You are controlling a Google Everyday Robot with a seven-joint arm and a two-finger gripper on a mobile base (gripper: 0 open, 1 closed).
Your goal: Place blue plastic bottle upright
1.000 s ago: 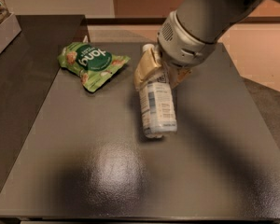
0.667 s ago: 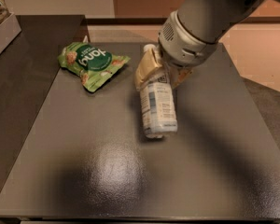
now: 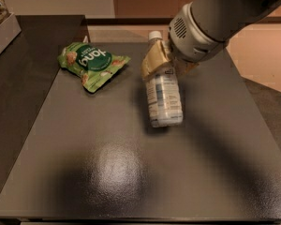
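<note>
The blue plastic bottle is clear, with a white cap and a pale blue-and-white label. It is in the middle of the dark table, tilted, with the cap end pointing away and up and the base toward the camera. My gripper comes in from the upper right and is shut on the bottle's upper part, just below the neck. One tan finger shows on the bottle's left side. I cannot tell whether the base touches the table.
A green snack bag lies flat at the table's back left. A lower dark counter adjoins the left side, with a pale box at its far corner. The table's right edge drops to the floor.
The bottle's cap end has lifted and moved away from the camera a little, with the gripper around it. The snack bag has not moved.
</note>
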